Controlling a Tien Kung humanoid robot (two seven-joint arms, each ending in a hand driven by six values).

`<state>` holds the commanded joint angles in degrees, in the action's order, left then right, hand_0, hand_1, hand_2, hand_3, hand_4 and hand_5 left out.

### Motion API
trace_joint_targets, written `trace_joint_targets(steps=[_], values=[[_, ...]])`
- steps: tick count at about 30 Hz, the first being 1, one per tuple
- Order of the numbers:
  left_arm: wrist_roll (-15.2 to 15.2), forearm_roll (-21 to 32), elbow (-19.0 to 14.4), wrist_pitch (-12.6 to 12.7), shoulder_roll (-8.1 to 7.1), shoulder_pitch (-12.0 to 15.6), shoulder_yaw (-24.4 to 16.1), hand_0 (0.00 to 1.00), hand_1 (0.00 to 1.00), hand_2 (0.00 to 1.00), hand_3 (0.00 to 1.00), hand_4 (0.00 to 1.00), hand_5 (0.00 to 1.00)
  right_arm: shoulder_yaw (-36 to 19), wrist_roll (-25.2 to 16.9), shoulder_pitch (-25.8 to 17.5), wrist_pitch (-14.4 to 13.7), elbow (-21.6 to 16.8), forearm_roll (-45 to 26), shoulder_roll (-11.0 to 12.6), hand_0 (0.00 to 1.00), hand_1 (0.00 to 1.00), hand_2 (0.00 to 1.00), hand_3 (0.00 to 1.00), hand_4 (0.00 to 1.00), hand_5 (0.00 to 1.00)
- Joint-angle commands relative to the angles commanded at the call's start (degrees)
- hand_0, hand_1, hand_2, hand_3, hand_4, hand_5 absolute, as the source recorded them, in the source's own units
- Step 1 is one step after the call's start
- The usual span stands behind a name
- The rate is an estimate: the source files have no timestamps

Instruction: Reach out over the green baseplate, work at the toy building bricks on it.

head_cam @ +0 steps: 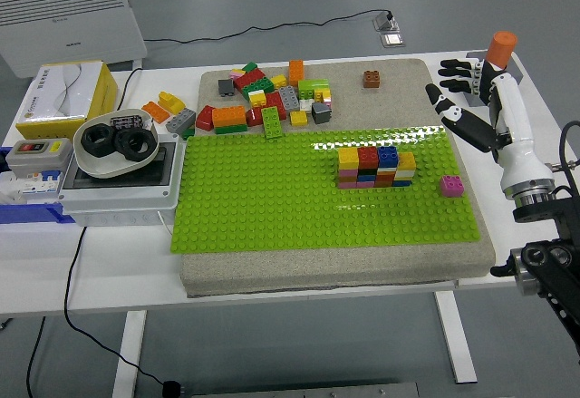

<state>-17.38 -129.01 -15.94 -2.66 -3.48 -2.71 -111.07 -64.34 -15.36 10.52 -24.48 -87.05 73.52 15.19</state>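
Observation:
A green baseplate (272,199) lies on a beige mat. A small wall of stacked bricks (374,168) in yellow, red, blue, orange and pink stands on its right part. A single pink brick (451,186) sits on the plate near its right edge, apart from the wall. My right hand (464,99) is raised off the plate's right side near the table's far right, with its fingers spread and nothing in it. The left arm is out of view.
A pile of loose bricks (267,99) and a brown brick (372,79) lie on the mat behind the plate. A grey block with an orange cylinder (494,72) stands behind my right hand. A bowl with black rings (115,142), a grey box and a yellow box stand at the left.

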Motion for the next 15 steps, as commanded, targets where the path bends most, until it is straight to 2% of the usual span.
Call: trace_joint_targets(steps=[5,6,11,15], values=[[-0.5,0.0,0.0,0.0,-0.02,0.2,-0.8,0.772,0.701,0.615,0.474,0.558,0.447,1.1,-2.4,-0.2,0.2,1.9,-7.7,-0.6,0.572,0.491,0.587,0.595,0.791,0.403],[-0.5,-0.1,0.0,-0.1,0.01,0.2,-0.8,0.772,0.701,0.614,0.471,0.558,0.446,1.2,-2.6,-0.1,0.3,2.0,-9.0,-0.6,0.499,0.324,0.533,0.584,0.8,0.413],[-0.5,-0.3,0.1,-0.4,0.11,0.3,-0.8,0.772,0.701,0.614,0.471,0.558,0.446,1.1,-3.1,-0.1,0.4,2.8,-14.9,-0.9,0.499,0.324,0.533,0.584,0.8,0.413],[-0.5,0.0,0.1,-0.4,0.1,0.4,-0.9,0.769,0.7,0.616,0.475,0.559,0.448,1.0,-3.1,-0.3,0.5,3.1,-16.2,-1.2,0.479,0.315,0.525,0.587,0.777,0.391]])
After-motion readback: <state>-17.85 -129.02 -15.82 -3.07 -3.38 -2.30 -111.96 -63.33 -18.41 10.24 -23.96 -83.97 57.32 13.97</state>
